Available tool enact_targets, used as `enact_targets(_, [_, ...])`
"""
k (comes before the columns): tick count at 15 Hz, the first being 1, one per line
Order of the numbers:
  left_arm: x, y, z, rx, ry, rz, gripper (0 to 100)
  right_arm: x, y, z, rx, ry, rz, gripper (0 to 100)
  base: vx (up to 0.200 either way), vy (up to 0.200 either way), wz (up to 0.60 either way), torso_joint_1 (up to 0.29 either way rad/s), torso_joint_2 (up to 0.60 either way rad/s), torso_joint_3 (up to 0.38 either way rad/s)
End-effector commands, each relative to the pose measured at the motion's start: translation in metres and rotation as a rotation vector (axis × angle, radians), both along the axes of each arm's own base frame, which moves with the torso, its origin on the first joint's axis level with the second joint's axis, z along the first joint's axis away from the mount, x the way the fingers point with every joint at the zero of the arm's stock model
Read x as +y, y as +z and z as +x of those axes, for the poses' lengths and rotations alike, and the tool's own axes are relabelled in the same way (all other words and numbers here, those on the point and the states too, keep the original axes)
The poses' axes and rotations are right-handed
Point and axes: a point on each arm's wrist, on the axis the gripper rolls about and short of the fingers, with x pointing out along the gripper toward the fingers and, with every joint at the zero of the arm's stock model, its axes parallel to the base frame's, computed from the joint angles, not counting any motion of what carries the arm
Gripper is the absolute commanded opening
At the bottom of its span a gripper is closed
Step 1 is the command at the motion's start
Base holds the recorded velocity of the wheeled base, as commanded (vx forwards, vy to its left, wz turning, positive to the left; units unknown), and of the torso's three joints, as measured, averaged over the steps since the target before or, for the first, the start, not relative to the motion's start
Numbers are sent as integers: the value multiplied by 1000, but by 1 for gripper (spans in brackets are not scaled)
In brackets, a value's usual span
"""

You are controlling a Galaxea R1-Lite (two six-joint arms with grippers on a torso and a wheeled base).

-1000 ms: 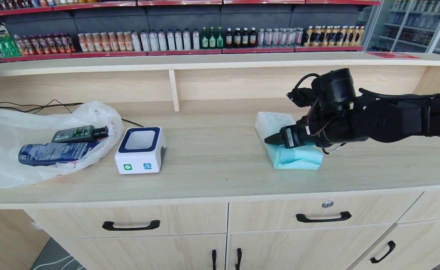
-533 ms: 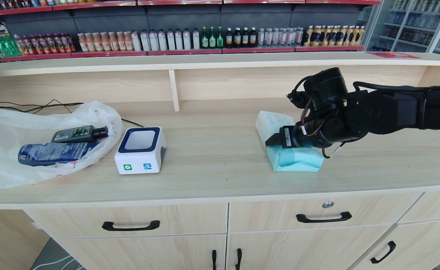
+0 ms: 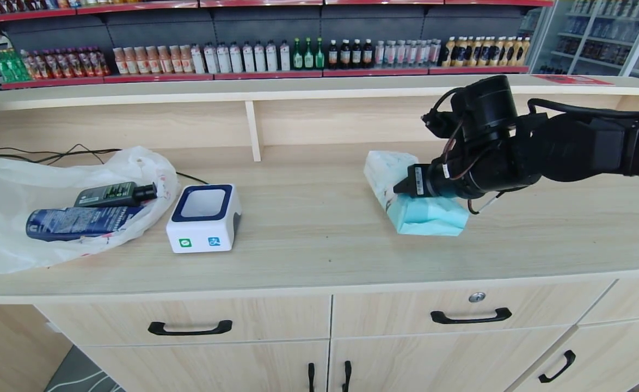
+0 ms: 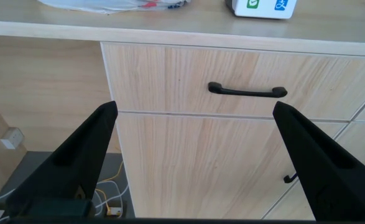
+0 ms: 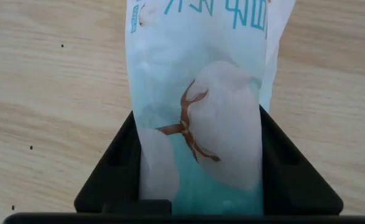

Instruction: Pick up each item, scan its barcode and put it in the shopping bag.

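Right gripper (image 3: 400, 188): clenched across the tissue pack (image 3: 431, 219), pinching both sides so you can carry it. Pack sits between its fingers, low at the counter (image 3: 319, 256). Scanner (image 3: 204, 218): well to its left, window upward for barcodes. Shopping bag (image 3: 4, 190): beyond that, mouth open toward the gripper.

Bright, even light, soft shadows on the counter (image 3: 319, 239), mild wide-angle bowing at the head view's edges.
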Motion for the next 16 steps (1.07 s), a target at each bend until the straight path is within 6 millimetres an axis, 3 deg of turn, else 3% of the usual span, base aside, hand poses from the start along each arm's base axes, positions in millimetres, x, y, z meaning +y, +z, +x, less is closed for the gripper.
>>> enact_targets(1, [0, 0, 0, -1, 0, 0, 100, -7, 37, -34, -88, 22, 36, 0, 0, 0, 0, 0, 0, 0])
enact_targets(3, [0, 0, 0, -1, 0, 0, 100, -11, 57, -62, -198, 47, 87, 0, 0, 0, 0, 0, 0, 0])
enact_targets(6, [0, 0, 0, -1, 0, 0, 100, -8, 59, -82, -420, 87, 191, 0, 0, 0, 0, 0, 0, 0])
enact_targets(8, [0, 0, 0, -1, 0, 0, 100, -7, 48, -103, -454, 123, 223, 0, 0, 0, 0, 0, 0, 0])
enact_targets(10, [0, 0, 0, -1, 0, 0, 100, -7, 22, -147, -472, 264, 301, 0, 0, 0, 0, 0, 0, 0])
enact_targets(11, [0, 0, 0, -1, 0, 2, 100, -6, 5, -157, -441, 337, 343, 0, 0, 0, 0, 0, 0, 0])
enact_targets(13, [0, 0, 0, -1, 0, 2, 100, -6, -16, -168, -372, 412, 518, 0, 0, 0, 0, 0, 0, 0])
enact_targets(15, [0, 0, 0, -1, 0, 0, 100, -6, -9, -170, -268, 367, 798, 0, 0, 0, 0, 0, 0, 0])
enact_targets(16, [0, 0, 0, -1, 0, 2, 100, -6, -6, -170, -238, 350, 860, 0, 0, 0, 0, 0, 0, 0])
